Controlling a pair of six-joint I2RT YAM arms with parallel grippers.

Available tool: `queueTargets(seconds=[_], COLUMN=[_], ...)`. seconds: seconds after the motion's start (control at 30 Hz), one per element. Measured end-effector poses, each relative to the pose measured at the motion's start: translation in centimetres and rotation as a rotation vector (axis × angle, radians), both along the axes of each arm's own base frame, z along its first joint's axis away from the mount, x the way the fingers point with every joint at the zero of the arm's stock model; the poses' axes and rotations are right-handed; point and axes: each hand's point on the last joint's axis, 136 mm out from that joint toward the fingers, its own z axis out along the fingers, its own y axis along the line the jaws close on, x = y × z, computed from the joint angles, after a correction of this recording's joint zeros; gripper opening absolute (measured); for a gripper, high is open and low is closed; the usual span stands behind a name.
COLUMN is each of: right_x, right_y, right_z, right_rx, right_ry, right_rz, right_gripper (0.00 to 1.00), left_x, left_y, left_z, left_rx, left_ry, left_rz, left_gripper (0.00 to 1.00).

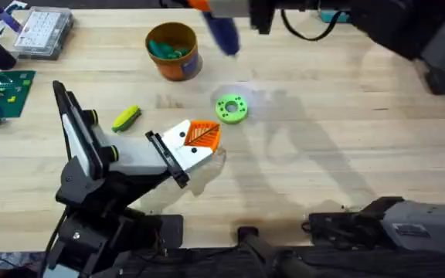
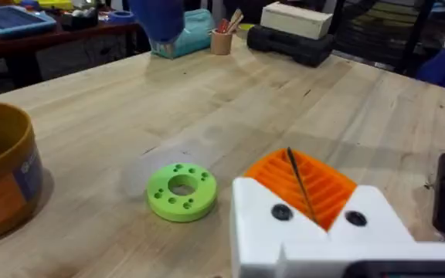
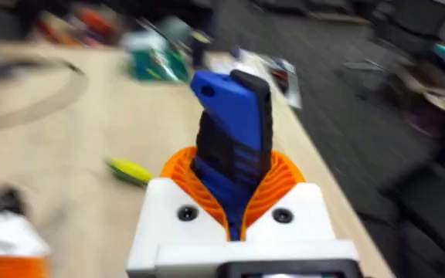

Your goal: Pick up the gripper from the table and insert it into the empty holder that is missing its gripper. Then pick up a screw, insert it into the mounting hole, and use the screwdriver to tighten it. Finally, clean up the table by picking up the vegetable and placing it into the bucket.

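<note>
- Toward the table's left: toy corn cob (image 1: 127,117), smooth yellow plastic with a green end, lying loose on the pale wood table (image 1: 346,123); clean-up judged not yet done.
- Just beyond it: round orange-brown bucket (image 1: 180,66), yellowish rim, some teal bits inside, no corn in it.
- Near the middle front: left gripper (image 1: 199,137), white blocky body with orange leaf-ribbed pads pressed together, only a thin dark seam between them, nothing seen held.
- Beside that, flat on the wood: green disc (image 1: 232,108), round and matte, ringed with small holes.
- At the far edge, off the table: screwdriver (image 3: 234,116), thick blue handle, clamped between the orange pads of the right gripper (image 3: 234,189); tightening likely the step in hand, though whether the part and screw are seated cannot be told.
</note>
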Motion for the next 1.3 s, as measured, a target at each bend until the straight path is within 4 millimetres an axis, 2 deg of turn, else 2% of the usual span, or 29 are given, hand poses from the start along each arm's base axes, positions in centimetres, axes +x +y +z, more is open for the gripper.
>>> queueTargets(seconds=[0.17, 0.27, 0.4, 0.53, 0.63, 0.73, 0.93, 1.17, 1.2, 1.3], right_x=[5.2, 8.1, 11.5, 14.2, 15.4, 16.4, 18.7, 18.9, 18.9, 19.3], right_y=[-2.9, -4.4, -6.3, -8.2, -9.6, -11.2, -13.5, -13.8, -13.8, -13.7], right_z=[-4.5, -7.9, -13.4, -18.8, -22.7, -25.6, -28.0, -28.9, -28.9, -28.3], right_rx=[-0.154, -0.268, -0.452, -0.633, -0.75, -0.826, -0.912, -0.951, -0.951, -0.942], right_ry=[-0.065, -0.103, -0.149, -0.201, -0.218, -0.233, -0.3, -0.317, -0.317, -0.329], right_rz=[-0.14, -0.206, -0.271, -0.298, -0.292, -0.285, -0.295, -0.276, -0.277, -0.288], right_gripper=[0.053, 0.053, 0.054, 0.053, 0.053, 0.055, 0.053, 0.06, 0.119, 0.55], left_x=[0.0, 0.0, 0.0, 0.0, 0.0, 0.0, 0.0, 0.0, 0.0, 0.0], left_y=[0.0, 0.0, 0.0, 0.0, 0.0, 0.0, 0.0, 0.0, 0.0, 0.0], left_z=[0.0, 0.0, 0.0, 0.0, 0.0, 0.0, 0.0, 0.0, 0.0, 0.0], left_rx=[0.0, 0.0, 0.0, 0.0, 0.0, 0.0, 0.0, 0.0, 0.0, 0.0], left_ry=[0.0, 0.0, 0.0, 0.0, 0.0, 0.0, 0.0, 0.0, 0.0, 0.0], left_rz=[0.0, 0.0, 0.0, 0.0, 0.001, 0.001, 0.0, 0.001, 0.0, 0.0], left_gripper=[0.02, 0.019, 0.02, 0.019, 0.019, 0.02, 0.02, 0.02, 0.019, 0.019])
